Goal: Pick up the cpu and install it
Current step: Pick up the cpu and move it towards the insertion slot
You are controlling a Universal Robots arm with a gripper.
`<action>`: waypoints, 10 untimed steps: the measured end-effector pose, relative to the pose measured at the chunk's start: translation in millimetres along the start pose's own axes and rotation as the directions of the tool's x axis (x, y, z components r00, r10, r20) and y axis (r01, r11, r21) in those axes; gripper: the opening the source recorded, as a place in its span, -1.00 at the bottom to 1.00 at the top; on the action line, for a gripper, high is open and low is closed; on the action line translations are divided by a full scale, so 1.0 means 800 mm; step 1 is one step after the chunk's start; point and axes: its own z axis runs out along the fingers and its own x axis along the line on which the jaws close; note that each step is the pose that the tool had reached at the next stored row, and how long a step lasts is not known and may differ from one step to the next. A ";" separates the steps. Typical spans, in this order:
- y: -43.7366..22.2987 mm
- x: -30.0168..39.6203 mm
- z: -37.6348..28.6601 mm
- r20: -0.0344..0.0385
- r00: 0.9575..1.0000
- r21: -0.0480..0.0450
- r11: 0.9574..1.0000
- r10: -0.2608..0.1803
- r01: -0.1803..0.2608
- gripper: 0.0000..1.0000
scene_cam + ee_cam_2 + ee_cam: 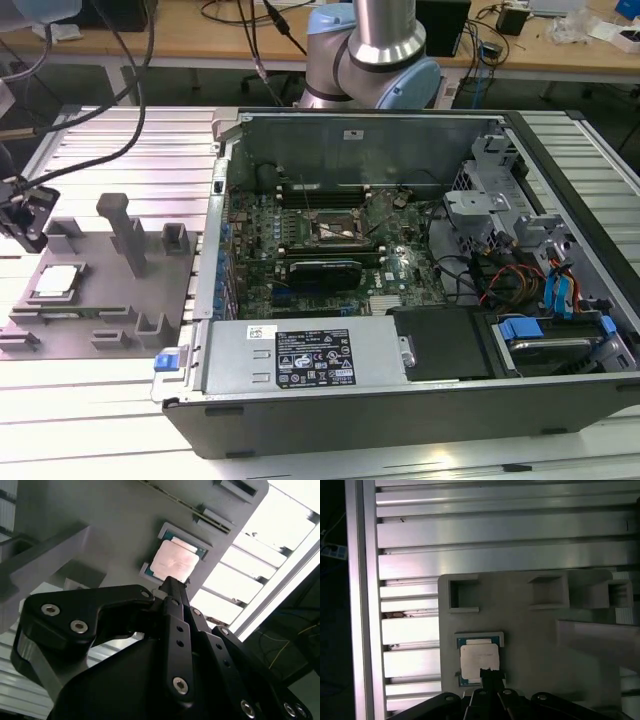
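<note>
Flat square cpu (479, 662), matte silvery-white metal top over a green rim, seated in a shallow recess near the edge of a smooth grey fixture plate (530, 630) with blocky raised pockets. Plate set on a ribbed, shiny aluminium table (495, 530). Matte black gripper (172, 584) with bolted linkages, tips closed to one narrow point, holding nothing, just above the cpu's edge.

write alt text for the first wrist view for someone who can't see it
The cpu, a small silvery square chip, lies in a recess of the grey fixture plate, with the black claw poised over one of its edges; contact cannot be told. The plate rests on a table of aluminium slats.
</note>
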 end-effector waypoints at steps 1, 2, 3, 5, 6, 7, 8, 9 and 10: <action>-0.0020 0.0000 0.0032 0.000 1.000 0.000 1.000 -0.002 0.002 -0.79; -0.0030 0.0001 0.0050 0.000 1.000 0.000 1.000 -0.002 0.002 -0.79; -0.0040 0.0002 0.0073 0.000 1.000 0.000 1.000 -0.003 0.003 -0.79; -0.0051 0.0003 0.0125 0.000 1.000 0.000 1.000 -0.006 0.006 -0.79; -0.0054 0.0004 0.0165 0.000 1.000 0.000 1.000 -0.007 0.007 -0.79; -0.0058 0.0005 0.0219 -0.001 1.000 0.000 1.000 -0.009 0.009 -0.79; -0.0059 0.0006 0.0243 -0.001 1.000 0.000 1.000 -0.010 0.010 -0.79; -0.0061 0.0007 0.0269 -0.001 1.000 0.000 1.000 -0.011 0.011 -0.79; -0.0064 0.0009 0.0321 -0.001 1.000 0.000 1.000 -0.012 0.012 -0.79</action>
